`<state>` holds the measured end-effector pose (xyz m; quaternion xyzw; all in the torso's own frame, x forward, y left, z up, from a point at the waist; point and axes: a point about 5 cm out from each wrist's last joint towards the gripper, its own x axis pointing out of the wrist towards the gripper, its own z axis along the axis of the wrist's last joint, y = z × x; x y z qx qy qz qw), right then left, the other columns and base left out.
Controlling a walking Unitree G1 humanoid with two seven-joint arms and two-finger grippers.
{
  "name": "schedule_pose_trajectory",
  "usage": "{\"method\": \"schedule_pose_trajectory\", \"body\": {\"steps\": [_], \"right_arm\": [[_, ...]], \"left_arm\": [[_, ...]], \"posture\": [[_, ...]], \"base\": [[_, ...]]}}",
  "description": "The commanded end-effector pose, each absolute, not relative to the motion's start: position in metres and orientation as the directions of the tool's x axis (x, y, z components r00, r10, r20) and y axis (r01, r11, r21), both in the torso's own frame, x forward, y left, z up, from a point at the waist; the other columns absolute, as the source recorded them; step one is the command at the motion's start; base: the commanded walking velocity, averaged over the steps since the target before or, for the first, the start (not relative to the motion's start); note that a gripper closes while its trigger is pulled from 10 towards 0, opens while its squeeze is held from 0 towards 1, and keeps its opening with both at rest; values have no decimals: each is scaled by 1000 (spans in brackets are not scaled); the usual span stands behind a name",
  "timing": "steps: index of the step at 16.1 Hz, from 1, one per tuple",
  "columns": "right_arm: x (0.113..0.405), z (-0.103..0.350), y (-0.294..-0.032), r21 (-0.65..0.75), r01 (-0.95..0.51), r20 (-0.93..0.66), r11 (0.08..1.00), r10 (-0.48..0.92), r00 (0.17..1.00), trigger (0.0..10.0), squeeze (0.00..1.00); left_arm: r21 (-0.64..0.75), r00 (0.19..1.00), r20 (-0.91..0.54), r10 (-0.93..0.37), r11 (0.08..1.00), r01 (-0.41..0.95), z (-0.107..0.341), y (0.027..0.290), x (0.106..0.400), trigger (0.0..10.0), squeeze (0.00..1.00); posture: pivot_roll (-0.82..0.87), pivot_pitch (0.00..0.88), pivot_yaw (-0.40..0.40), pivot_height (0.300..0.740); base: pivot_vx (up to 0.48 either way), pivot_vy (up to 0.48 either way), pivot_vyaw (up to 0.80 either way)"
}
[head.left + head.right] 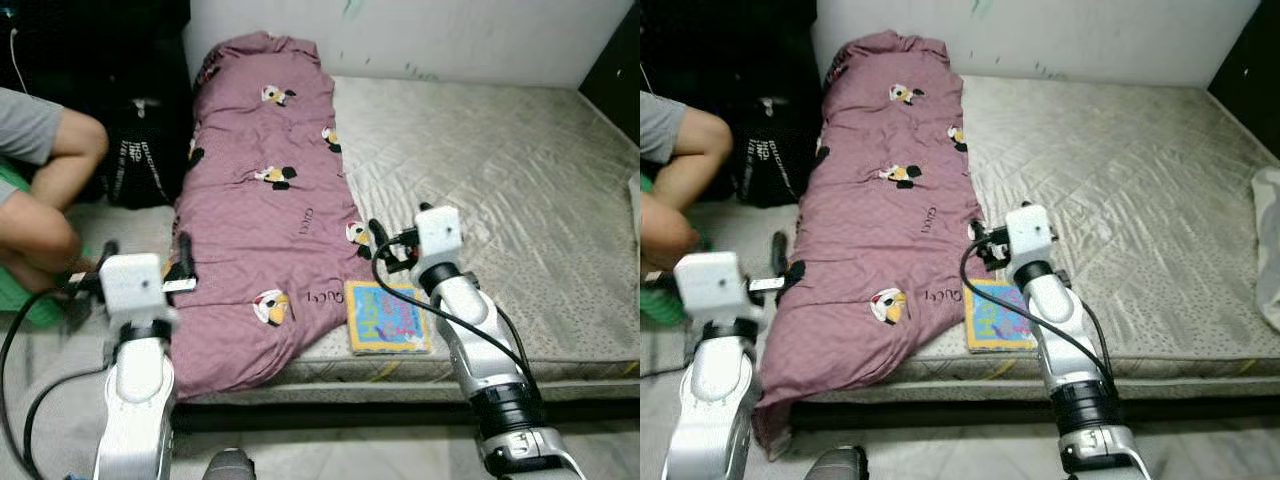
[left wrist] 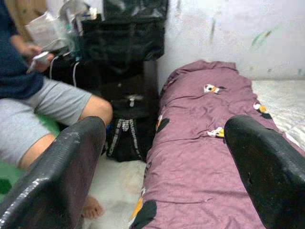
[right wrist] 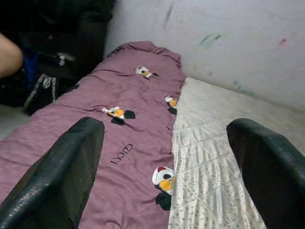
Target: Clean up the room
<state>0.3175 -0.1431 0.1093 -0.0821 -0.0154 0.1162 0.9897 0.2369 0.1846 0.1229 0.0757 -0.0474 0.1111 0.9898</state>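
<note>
At the bed's near edge: approach step, both end effectors agape and empty.
Left end effector (image 1: 142, 262) and right end effector (image 1: 385, 243) flank the purple blanket (image 1: 262, 215); next, probably close on its hem at 6 o'clock.

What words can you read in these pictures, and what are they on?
"GUCCI" is printed on the purple blanket, once near its middle and once near the bottom edge.
The book on the mattress has big colourful letters on its cover, too blurred to read.
The black bag on the floor has white lettering down its front, too small to read.
</note>
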Motion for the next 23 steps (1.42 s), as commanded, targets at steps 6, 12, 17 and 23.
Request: {"method": "schedule_pose_trajectory", "body": {"steps": [6,12,17,23], "right_arm": [[308,111,-155,-176,-145,54,974,157,986,10000,0],[309,113,-145,-204,-175,58,963,190,980,10000,0],[308,110,-145,-190,-181,42,965,193,980,10000,0],[310,110,-145,-199,-189,39,962,201,979,10000,0]], "left_arm": [[155,989,106,99,981,-115,125,173,256,10000,0],[163,987,109,117,978,-134,128,183,248,10000,0],[149,990,88,113,981,-125,122,180,243,10000,0],[130,989,93,115,983,-127,122,176,243,10000,0]], "posture": [[-75,0,39,740],[-45,0,42,740],[-34,0,16,740],[-31,0,-3,740]], "base": [[0,0,69],[0,0,800],[0,0,304],[0,-207,0]]}}
